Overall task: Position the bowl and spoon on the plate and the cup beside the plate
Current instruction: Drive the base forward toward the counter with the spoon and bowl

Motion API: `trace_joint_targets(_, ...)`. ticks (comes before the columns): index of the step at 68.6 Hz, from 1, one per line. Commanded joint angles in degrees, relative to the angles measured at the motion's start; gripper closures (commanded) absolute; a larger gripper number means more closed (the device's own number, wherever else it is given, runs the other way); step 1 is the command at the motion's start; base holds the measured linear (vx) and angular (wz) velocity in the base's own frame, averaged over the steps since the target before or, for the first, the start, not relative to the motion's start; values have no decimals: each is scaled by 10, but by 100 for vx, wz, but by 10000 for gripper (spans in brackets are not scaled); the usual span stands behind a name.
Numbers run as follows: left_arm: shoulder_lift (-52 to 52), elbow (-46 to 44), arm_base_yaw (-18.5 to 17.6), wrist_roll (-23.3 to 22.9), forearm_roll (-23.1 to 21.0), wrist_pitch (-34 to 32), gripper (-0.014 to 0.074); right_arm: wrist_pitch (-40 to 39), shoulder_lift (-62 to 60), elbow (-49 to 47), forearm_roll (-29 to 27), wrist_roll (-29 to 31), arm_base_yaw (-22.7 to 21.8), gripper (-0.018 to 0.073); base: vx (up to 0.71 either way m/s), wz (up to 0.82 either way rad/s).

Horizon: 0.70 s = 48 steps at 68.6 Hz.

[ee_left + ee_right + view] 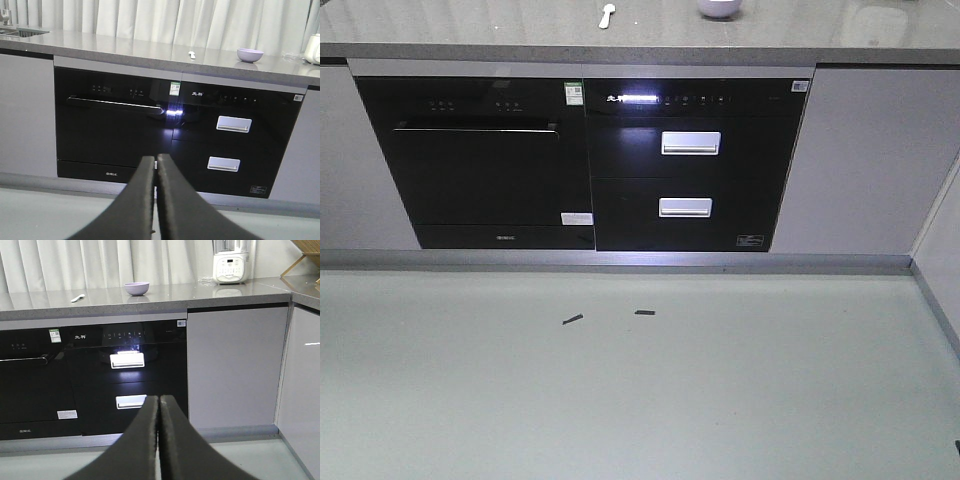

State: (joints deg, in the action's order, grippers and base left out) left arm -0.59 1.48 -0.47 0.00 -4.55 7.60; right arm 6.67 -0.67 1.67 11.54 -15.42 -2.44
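Spoon (pixel 607 15) lies beside bowl (pixel 720 7) on the bench (pixel 470 35), handle seemingly toward the front edge; left fingers (pixel 142 200), right fingers (pixel 142 440) pressed together.

My front-facing camera sits high and tilts down. I get mostly floor (pixel 620 390), then the black bar-handled appliance (pixel 480 160) and the black two-drawer unit (pixel 690 165), near and head-on. Only the countertop (pixel 470 30) edge shows, with the spoon (pixel 607 14) and bowl (pixel 720 8) at the top.

The left wrist camera looks level from low and further back, over the left gripper (pixel 156 159), slightly from the left. The right wrist camera looks over the right gripper (pixel 159 398) from further right, adding the blender (pixel 230 261).

All three views share the drawer unit, spoon and bowl.
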Motion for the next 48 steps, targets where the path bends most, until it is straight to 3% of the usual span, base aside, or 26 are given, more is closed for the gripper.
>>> trace_joint_targets(1, -8, 11, -4, 0, -2, -38, 602, -39, -6, 4, 2, 5, -3, 561, 5, 1)
trace_joint_targets(48, -8, 11, -4, 0, -2, -38, 602, -39, -6, 4, 2, 5, -3, 561, 3, 0)
